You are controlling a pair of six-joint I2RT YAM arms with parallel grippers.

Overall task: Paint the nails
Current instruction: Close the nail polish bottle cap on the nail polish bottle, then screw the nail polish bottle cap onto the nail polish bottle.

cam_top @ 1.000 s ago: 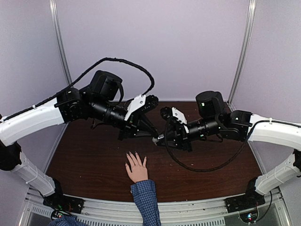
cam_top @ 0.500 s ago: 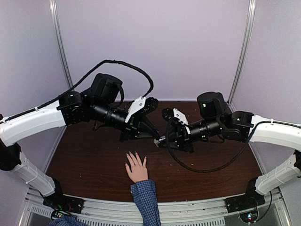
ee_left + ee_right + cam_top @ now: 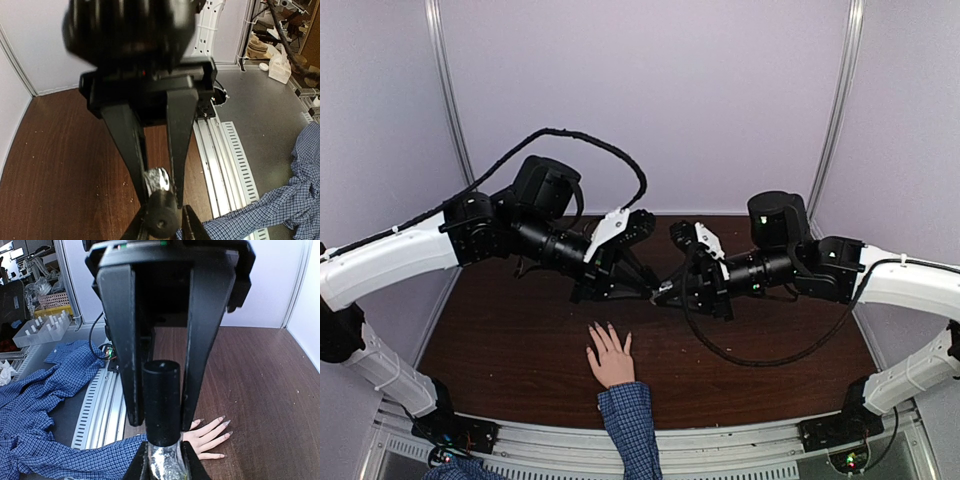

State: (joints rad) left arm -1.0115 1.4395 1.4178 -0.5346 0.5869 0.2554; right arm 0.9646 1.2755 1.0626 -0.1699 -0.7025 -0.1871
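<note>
A light-skinned hand (image 3: 612,362) in a blue checked cuff (image 3: 628,410) lies flat on the brown table (image 3: 500,330), fingers spread, the nails (image 3: 605,328) pointing away. The right wrist view shows this hand (image 3: 210,432) and its long nails (image 3: 226,423) below. Above and behind it, both grippers meet on a small glittery polish bottle (image 3: 159,179). My left gripper (image 3: 654,289) (image 3: 161,192) is opening around the glass body (image 3: 165,465). My right gripper (image 3: 667,292) (image 3: 161,422) is shut on its black cap (image 3: 161,400) (image 3: 161,220).
A slotted aluminium rail (image 3: 720,440) runs along the table's near edge. A black cable (image 3: 760,355) loops under the right arm over the table. Pale walls close in the back and sides. Blue checked cloth (image 3: 280,200) lies beyond the rail.
The joined grippers and the bottle have barely moved. The hand has stayed where it was.
</note>
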